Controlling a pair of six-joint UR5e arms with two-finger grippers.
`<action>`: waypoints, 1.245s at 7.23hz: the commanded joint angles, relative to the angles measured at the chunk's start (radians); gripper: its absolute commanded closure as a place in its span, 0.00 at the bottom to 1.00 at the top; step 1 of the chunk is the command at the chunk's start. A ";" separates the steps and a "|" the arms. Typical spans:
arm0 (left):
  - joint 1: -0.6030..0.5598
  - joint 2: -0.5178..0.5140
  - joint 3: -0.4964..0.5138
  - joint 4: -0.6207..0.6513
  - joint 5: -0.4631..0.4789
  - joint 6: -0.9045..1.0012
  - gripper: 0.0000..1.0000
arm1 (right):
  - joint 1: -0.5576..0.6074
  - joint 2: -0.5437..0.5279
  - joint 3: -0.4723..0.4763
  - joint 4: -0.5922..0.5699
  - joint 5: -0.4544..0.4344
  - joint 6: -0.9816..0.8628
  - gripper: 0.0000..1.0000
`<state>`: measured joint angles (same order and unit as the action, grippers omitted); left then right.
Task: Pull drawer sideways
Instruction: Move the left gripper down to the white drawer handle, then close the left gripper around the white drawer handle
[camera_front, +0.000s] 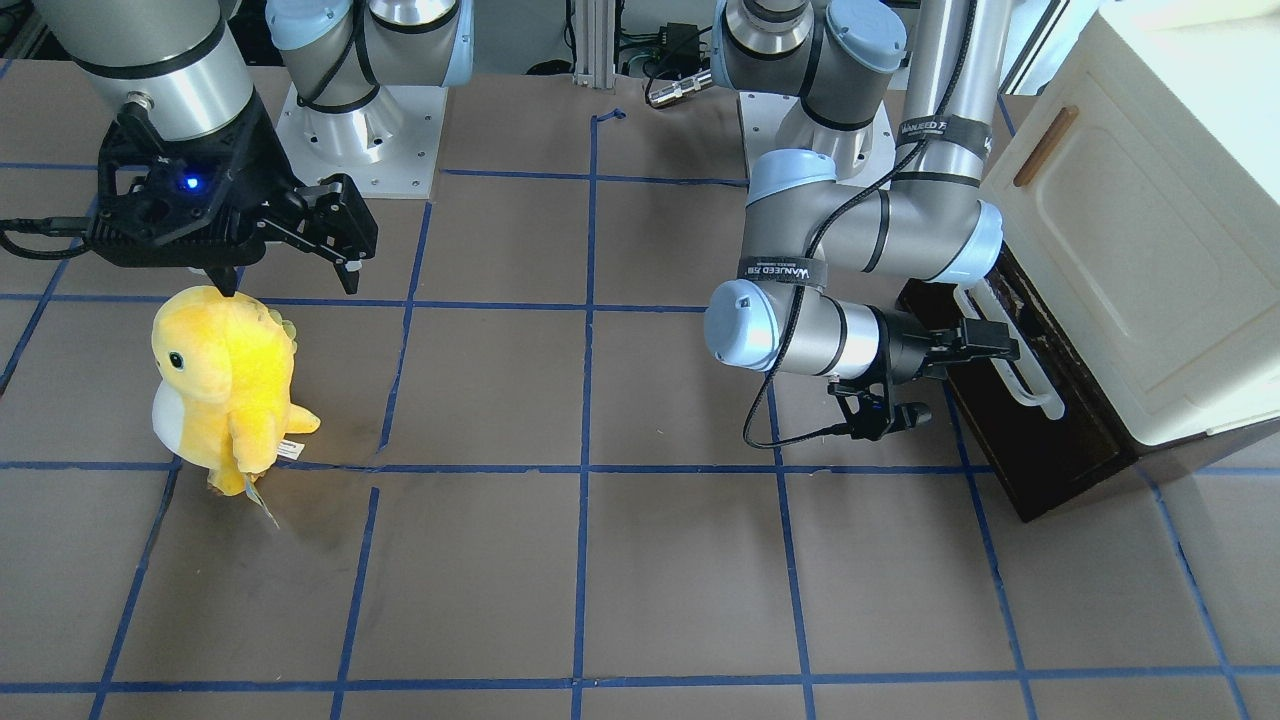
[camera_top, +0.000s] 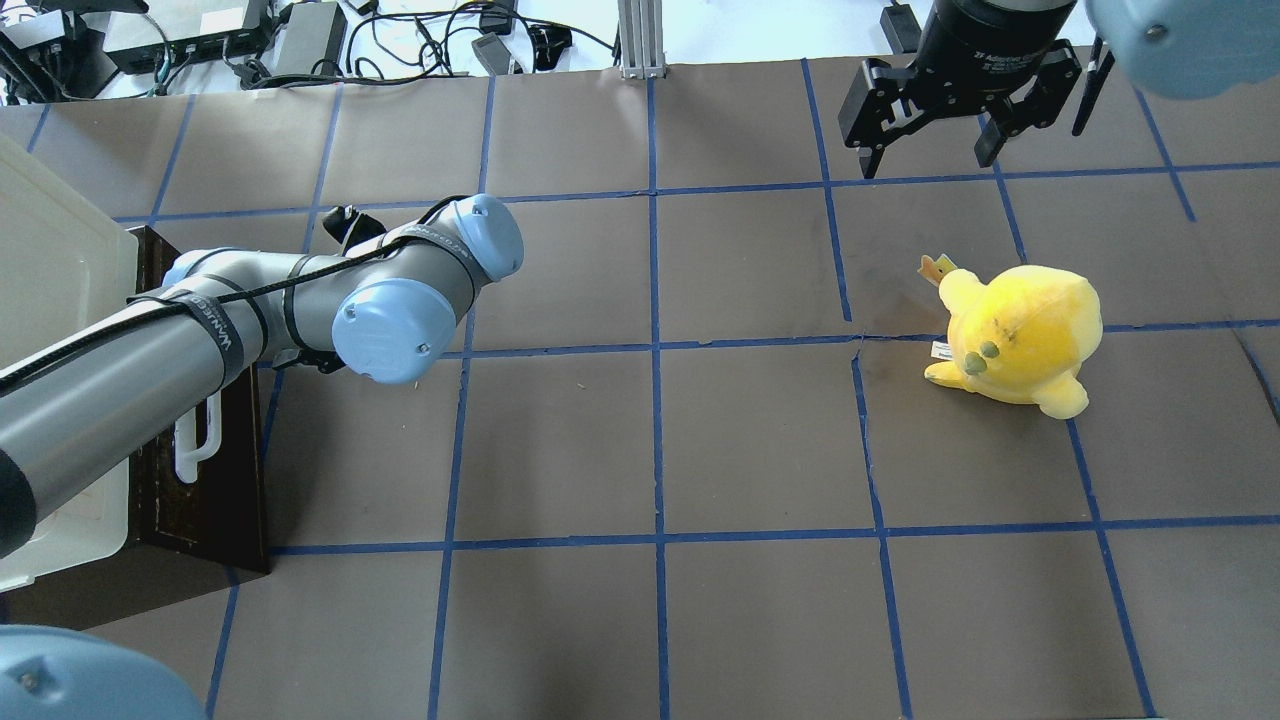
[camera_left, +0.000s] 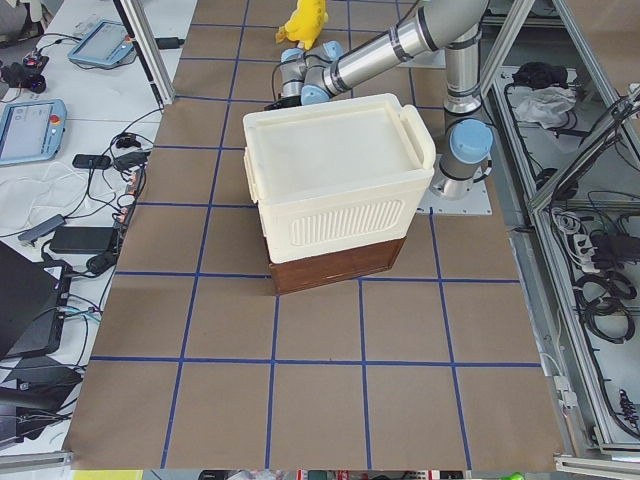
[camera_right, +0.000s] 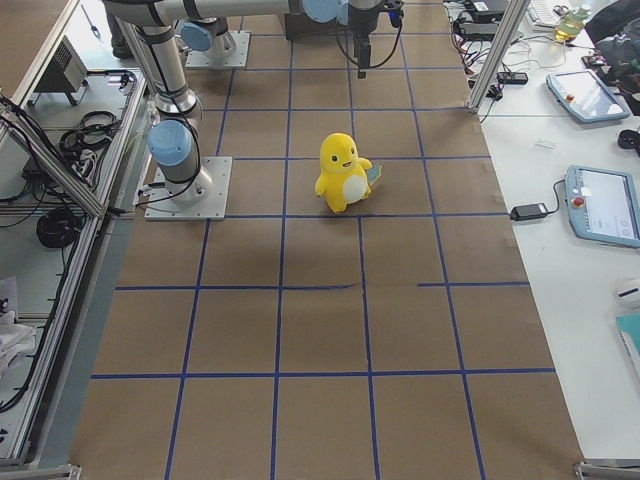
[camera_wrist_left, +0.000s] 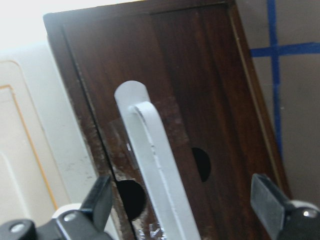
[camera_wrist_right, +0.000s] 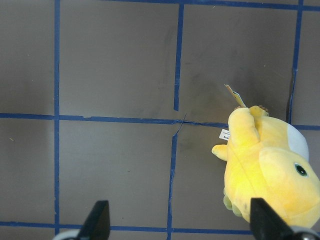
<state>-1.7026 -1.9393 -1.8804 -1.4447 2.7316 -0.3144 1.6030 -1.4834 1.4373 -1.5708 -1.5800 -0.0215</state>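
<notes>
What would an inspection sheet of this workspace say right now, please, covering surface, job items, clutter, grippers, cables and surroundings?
Surface: table papered brown with a blue tape grid; no spills seen.
Job's things: dark brown drawer under the cream cabinet; white bar handle on its front.
Clutter: yellow plush toy, upright, on the robot's right side.
Grippers: left gripper open, one finger on either side of the handle; right gripper open, empty, above the table near the toy.
Cables: black cable loops off the left wrist; loose leads beyond the table edge.
Surroundings: teach pendants on the side bench.
</notes>
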 joint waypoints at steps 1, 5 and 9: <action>0.001 -0.026 -0.003 -0.017 0.016 -0.012 0.00 | 0.000 0.000 0.000 0.000 0.000 0.000 0.00; 0.041 -0.046 -0.006 -0.019 0.014 -0.011 0.00 | 0.000 0.000 0.000 0.000 0.000 0.000 0.00; 0.066 -0.050 -0.022 -0.019 0.016 -0.012 0.06 | 0.000 0.000 0.000 0.000 0.000 0.000 0.00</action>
<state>-1.6440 -1.9890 -1.8977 -1.4638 2.7465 -0.3267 1.6030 -1.4834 1.4373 -1.5708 -1.5800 -0.0216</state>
